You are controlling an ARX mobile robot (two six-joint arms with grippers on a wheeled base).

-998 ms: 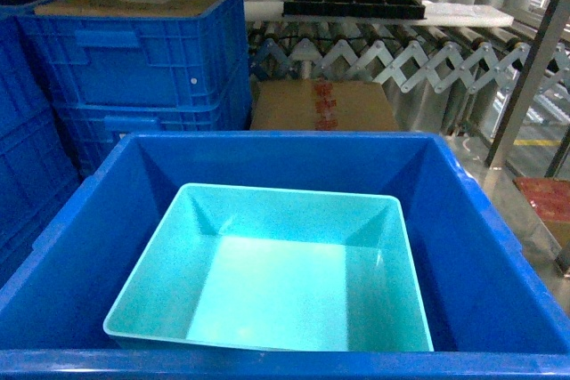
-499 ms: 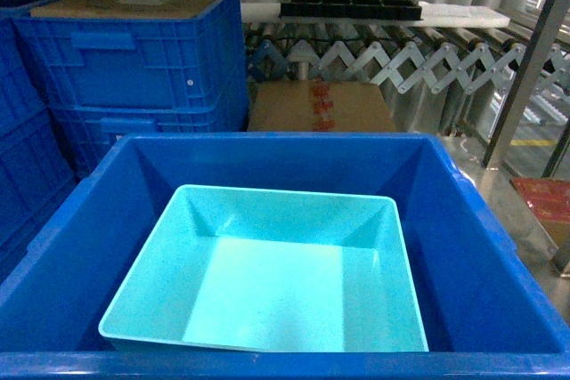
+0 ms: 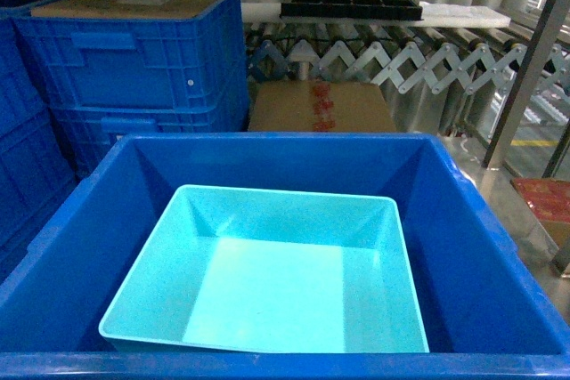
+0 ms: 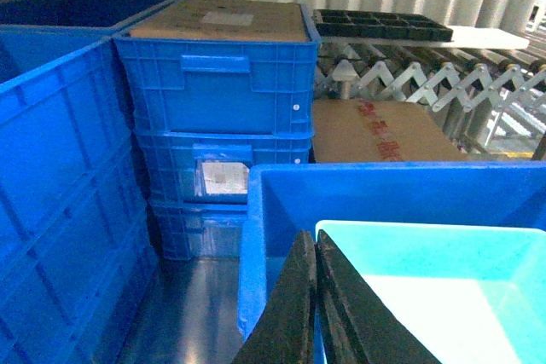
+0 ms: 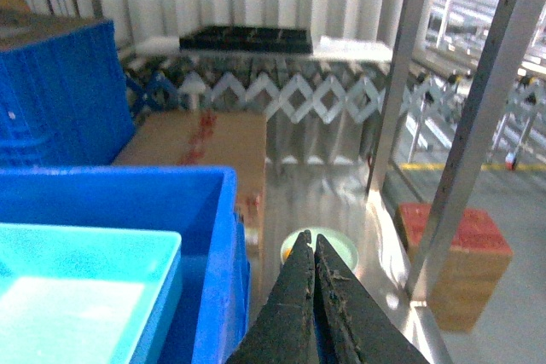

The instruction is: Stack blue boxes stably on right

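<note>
1. The smooth turquoise rectangular plastic tub [image 3: 285, 282] sits inside the larger royal-blue plastic crate [image 3: 481, 246], open side up, its near left corner close to the crate's front wall.
2. Left pincer [image 4: 314, 249] — black fingers pressed together, holding nothing — points level, short of the crate.
3. Right pincer [image 5: 313, 249] is likewise closed and empty, outside the crate's right wall.
4. Behind the crate stand a brown cardboard carton [image 3: 321, 106], stacked blue lidded crates [image 3: 142, 60] and an expandable roller conveyor [image 3: 401, 60] carrying a black tray [image 3: 350, 3].
</note>
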